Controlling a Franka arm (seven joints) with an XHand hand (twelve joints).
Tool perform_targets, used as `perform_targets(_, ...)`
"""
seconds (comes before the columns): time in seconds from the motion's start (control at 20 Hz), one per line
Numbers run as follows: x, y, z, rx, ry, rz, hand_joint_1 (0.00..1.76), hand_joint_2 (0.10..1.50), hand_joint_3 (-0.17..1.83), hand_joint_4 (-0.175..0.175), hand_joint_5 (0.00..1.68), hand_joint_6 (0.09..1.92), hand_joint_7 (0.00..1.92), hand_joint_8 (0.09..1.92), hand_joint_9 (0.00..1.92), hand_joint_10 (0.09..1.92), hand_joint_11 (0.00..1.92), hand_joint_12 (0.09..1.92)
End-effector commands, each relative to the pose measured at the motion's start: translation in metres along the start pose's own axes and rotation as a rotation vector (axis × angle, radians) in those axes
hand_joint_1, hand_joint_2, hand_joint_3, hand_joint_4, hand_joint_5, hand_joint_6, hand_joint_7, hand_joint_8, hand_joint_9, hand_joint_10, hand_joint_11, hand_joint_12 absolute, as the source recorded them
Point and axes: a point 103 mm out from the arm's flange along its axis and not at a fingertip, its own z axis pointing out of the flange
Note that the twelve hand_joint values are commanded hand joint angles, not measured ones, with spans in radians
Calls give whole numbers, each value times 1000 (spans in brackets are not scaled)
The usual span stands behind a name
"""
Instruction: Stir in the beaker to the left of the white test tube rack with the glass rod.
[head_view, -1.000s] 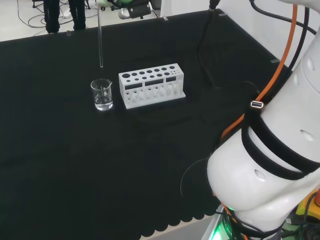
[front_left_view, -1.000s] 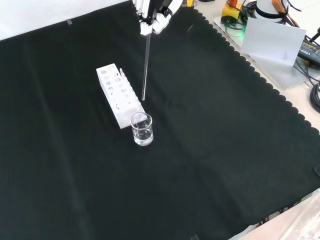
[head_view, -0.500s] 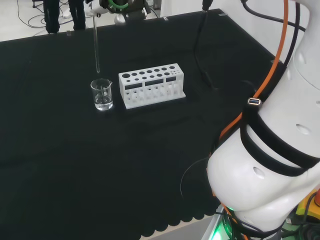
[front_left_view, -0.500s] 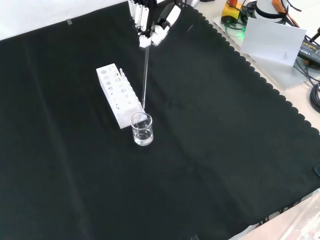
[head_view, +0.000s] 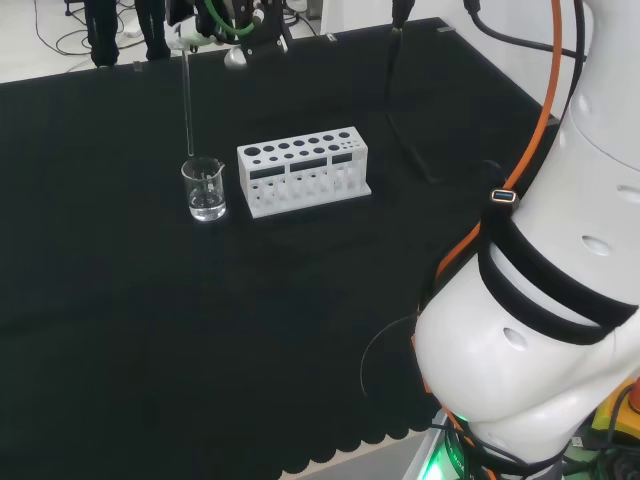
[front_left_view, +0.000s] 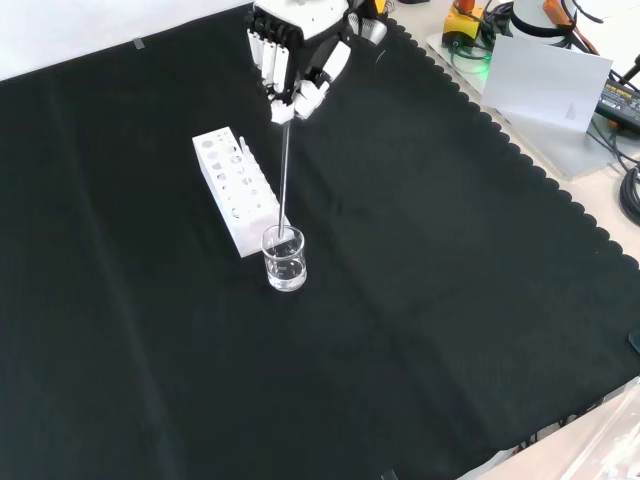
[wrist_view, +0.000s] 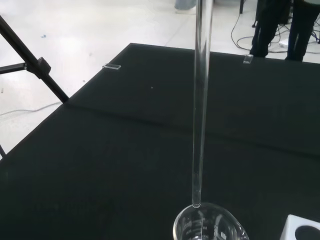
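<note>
Above the beaker (front_left_view: 284, 259), the hand (front_left_view: 292, 60) pinches an upright glass rod (front_left_view: 285, 172).

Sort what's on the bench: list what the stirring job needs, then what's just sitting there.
Needed for the job:
- glass rod, held upright in the hand, tip at the beaker's rim
- beaker, some clear liquid inside

Just sitting there:
- white test tube rack, only a landmark beside the beaker
- black cloth

Even, bright overhead light; the black cloth (front_left_view: 450, 300) below the hand (front_left_view: 295, 60) shows almost no shadows or glare.
</note>
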Motion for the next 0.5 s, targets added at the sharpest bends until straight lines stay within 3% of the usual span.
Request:
perform_targets(0.05, -4, 5, 19, -6, 1, -20, 1320, 1073, -175, -175, 1391, 87, 1295, 790, 1672, 658, 1651, 540)
perform_targets(0.5, -22, -2, 32, -2, 13, -2, 1321, 1073, -175, -175, 1392, 87, 1295, 789, 1671, 659, 1650, 543)
